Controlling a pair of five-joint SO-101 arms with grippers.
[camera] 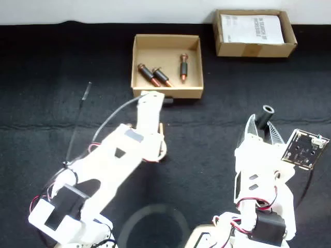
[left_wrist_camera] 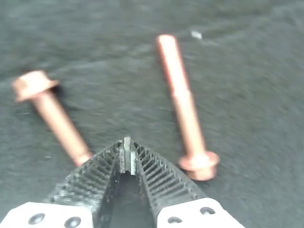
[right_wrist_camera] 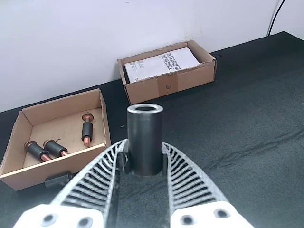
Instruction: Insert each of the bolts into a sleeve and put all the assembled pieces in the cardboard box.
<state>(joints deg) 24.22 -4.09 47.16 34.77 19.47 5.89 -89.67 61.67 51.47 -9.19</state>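
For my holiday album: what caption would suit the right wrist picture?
The right gripper holds a dark sleeve upright, facing a cardboard box with three assembled pieces inside.

Overhead onto the table (camera: 46, 67); low from right wrist toward the shared far cardboard box (camera: 166, 54) (right_wrist_camera: 59, 126); left wrist close, seemingly downward.

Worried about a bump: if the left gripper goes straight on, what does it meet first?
Likely the cloth between one bolt and the other bolt; the left gripper, shut, aims into that gap, though depth is unclear.
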